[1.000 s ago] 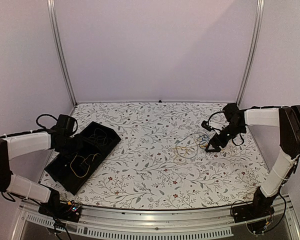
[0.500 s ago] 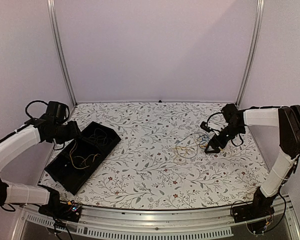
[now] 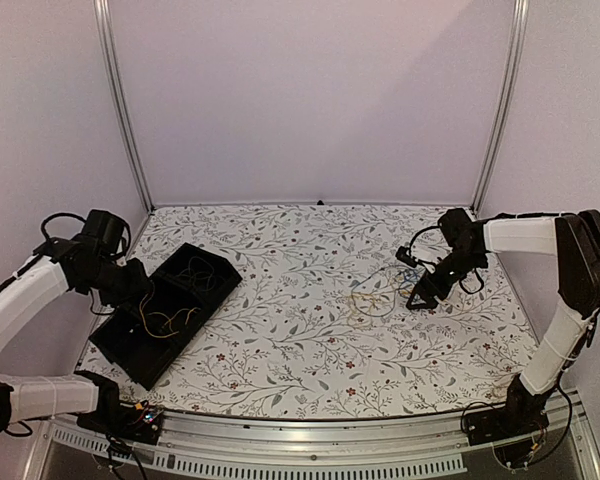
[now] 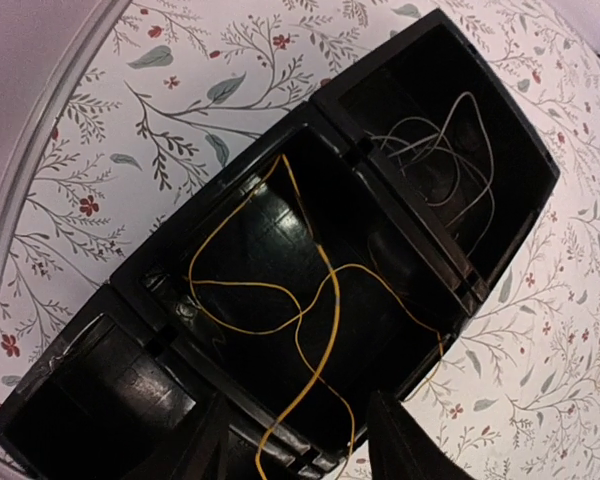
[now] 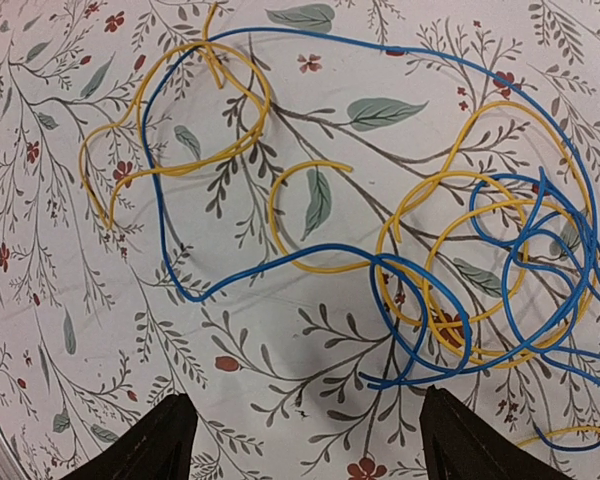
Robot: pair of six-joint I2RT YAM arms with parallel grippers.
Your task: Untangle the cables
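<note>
Top view: tangle (image 3: 373,295) of yellow and blue cables lies on table (image 3: 300,350), right of middle. Right claw (image 3: 418,298) is low over it, just at its right edge, tips pointing down-left at the loops. Black tray (image 3: 130,358) sits slantwise at left with a yellow cable (image 3: 166,322) in it. Left claw (image 3: 132,283) hangs at the tray's left rim, above the cable; gap too small to read here.

Left wrist: fingers (image 4: 202,448) stand partway apart, nothing pinched. Yellow cable (image 4: 325,300) loops in the tray's (image 4: 230,175) middle compartment, one strand running down under the gap between the jaws. Pale cables (image 4: 435,150) lie in the far compartment. Near compartment looks bare, dim.

Right wrist: right claw (image 5: 307,398) is wide open and holds nothing. Tangle (image 5: 460,270) lies flat just ahead of the fingertips (image 5: 158,440), densest ahead-right; a big blue loop and a yellow loop spread to the left. Nearest blue strands sit just in front of the gap, not between the jaws.
</note>
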